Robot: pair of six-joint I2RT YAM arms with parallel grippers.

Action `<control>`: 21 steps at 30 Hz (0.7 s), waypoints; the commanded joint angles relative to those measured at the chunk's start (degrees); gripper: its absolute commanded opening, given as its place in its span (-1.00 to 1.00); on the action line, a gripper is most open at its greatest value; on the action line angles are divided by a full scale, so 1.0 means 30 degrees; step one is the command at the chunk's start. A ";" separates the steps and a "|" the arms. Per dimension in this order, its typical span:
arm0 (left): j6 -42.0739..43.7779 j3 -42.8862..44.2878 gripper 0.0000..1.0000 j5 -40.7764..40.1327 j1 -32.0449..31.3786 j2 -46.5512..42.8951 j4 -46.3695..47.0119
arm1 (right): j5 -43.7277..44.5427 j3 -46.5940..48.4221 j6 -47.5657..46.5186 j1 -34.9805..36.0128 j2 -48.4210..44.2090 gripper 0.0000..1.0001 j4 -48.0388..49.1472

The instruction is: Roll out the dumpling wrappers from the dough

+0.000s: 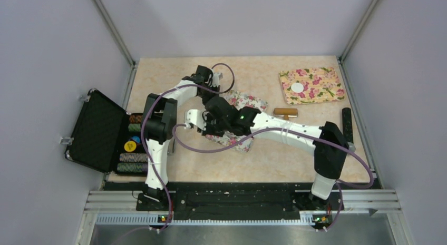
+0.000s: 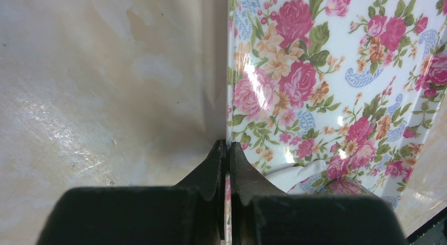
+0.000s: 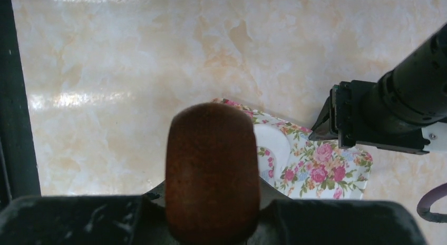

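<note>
A floral mat (image 1: pixel 248 104) lies mid-table. My left gripper (image 2: pixel 227 148) is shut on its edge, the mat (image 2: pixel 327 71) stretching away to the right of the jaws. My right gripper (image 3: pixel 212 191) is shut on a brown wooden handle, held over the mat's near corner (image 3: pixel 316 168). A white piece of dough (image 3: pixel 273 144) rests on that mat, half hidden behind the handle, and also shows as the dough (image 2: pixel 295 175) by the left jaws. The left gripper (image 3: pixel 328 123) pinches the mat's left side. One flat round wrapper (image 1: pixel 298 87) lies on a second floral mat (image 1: pixel 316 86).
An open black case (image 1: pixel 97 130) holding stacked coloured chips (image 1: pixel 133 145) stands at the left table edge. A small wooden roller (image 1: pixel 285 113) and a black bar (image 1: pixel 347 123) lie to the right. Grey walls enclose the table.
</note>
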 commanded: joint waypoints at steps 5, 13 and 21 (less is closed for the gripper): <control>0.0374 -0.0450 -1.00 -0.0746 0.0140 -0.0393 -0.0329 | 0.3401 -0.0423 -0.3497 0.2586 -0.0417 -1.00 -0.0801; 0.0282 -0.0557 -1.00 -0.0633 0.0169 -0.0316 -0.0300 | 0.7353 -0.0162 -0.1768 0.3792 0.1194 -1.00 0.1189; 0.0257 -0.0590 -1.00 -0.0618 0.0198 -0.0507 -0.0291 | 0.9017 0.0149 0.2692 0.3900 0.1480 -1.00 0.2017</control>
